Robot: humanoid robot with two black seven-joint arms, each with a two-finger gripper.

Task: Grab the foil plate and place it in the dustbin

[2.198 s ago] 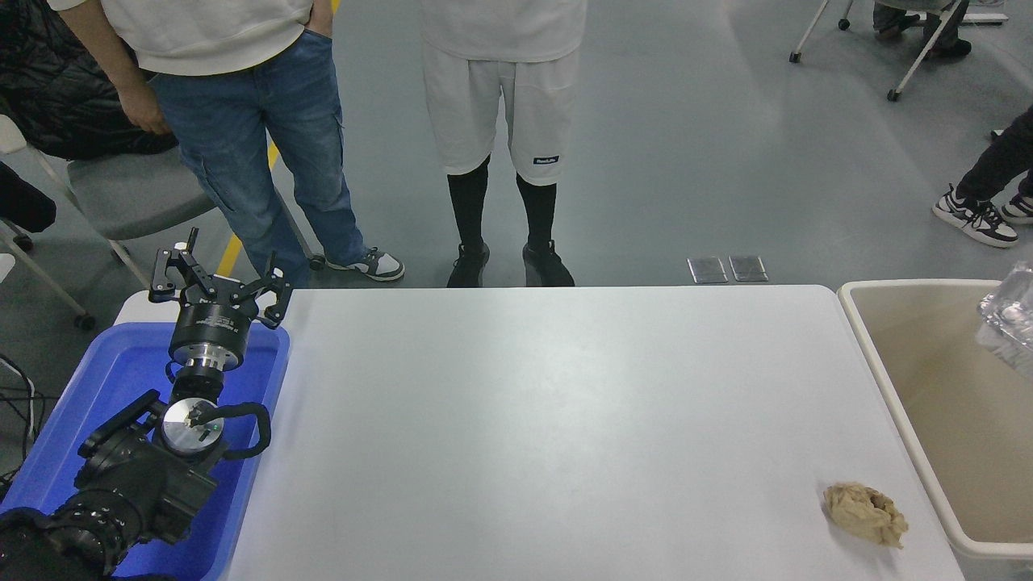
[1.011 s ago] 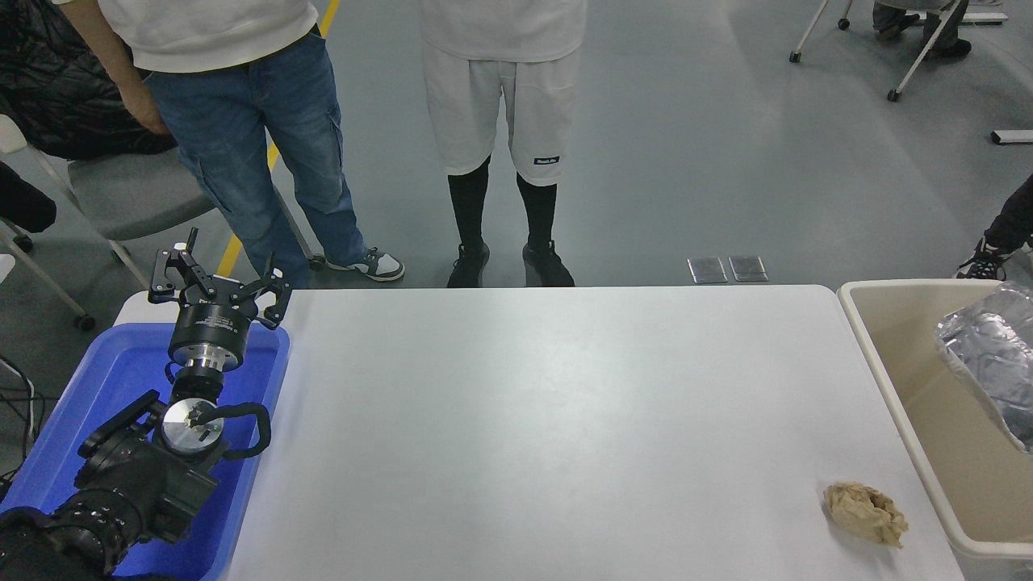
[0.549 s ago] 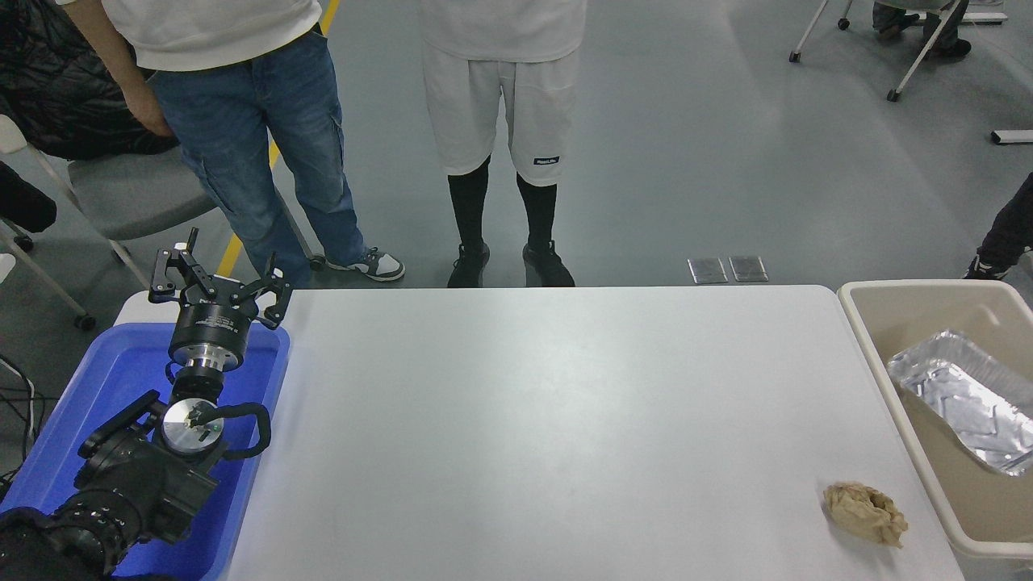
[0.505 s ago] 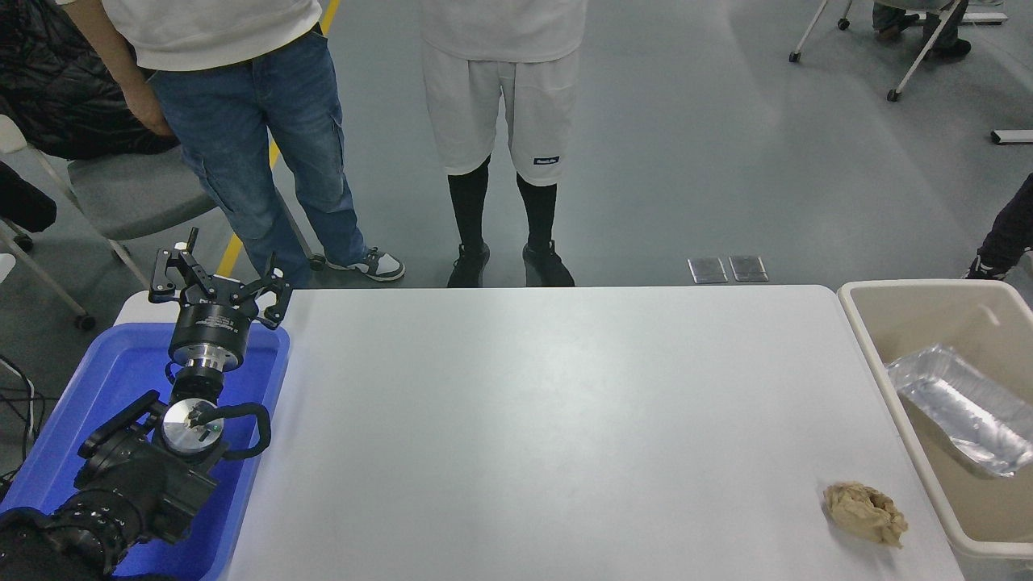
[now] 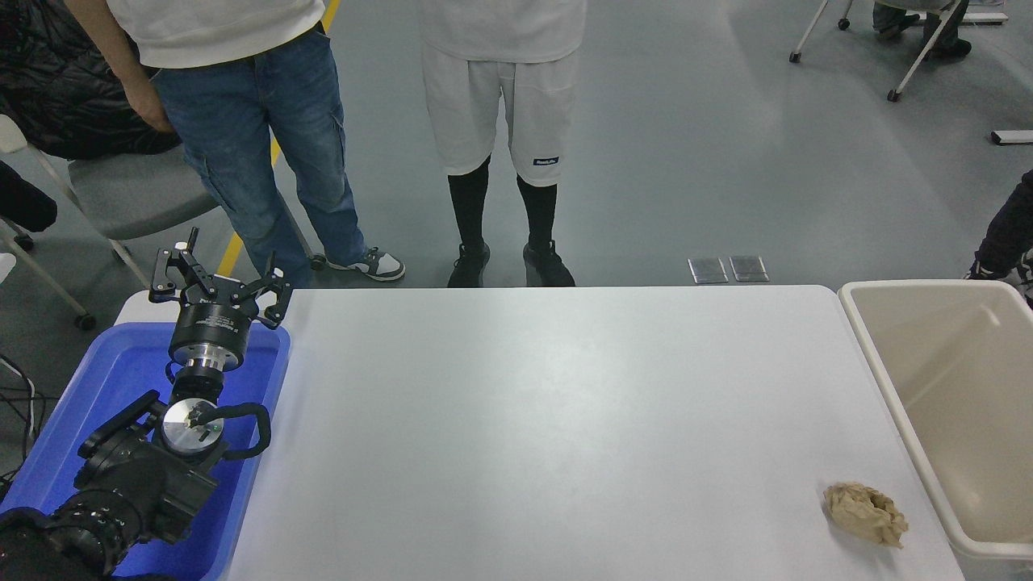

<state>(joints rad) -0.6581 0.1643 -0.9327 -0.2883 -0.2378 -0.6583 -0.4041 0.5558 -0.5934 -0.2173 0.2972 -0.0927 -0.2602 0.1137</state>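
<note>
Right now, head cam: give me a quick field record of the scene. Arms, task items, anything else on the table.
left arm: parked at lower left over the blue tub
left gripper: open, holding nothing
right arm: not in view
foil plate: not visible anywhere in this view
dustbin: at the table's right edge; the visible part of its inside shows no tray
table: only a crumpled tan paper wad near the front right corner
people: two standing at the far side, legs visible
</note>
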